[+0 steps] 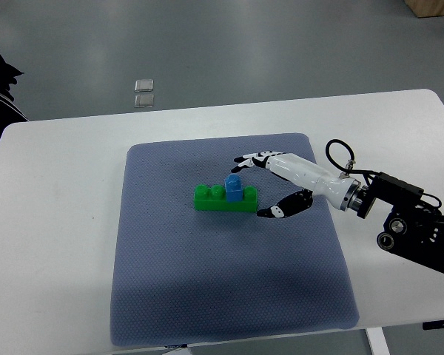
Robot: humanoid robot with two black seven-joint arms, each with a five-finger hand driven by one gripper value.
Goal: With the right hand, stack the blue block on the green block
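Note:
A long green block [223, 198] lies on the grey-blue mat [207, 296] near the mat's middle. A small blue block [234, 188] stands on top of the green block, toward its right end. My right hand [253, 185] comes in from the right edge and sits just right of the blocks. Its fingers [250, 160] are spread above and behind the blue block, and the thumb [285, 208] lies in front by the green block's right end. The hand is open and holds nothing.
The mat lies on a white table [59, 185]. Two small clear squares [143, 92] lie on the floor beyond the table's far edge. A dark object [0, 89] shows at the left edge.

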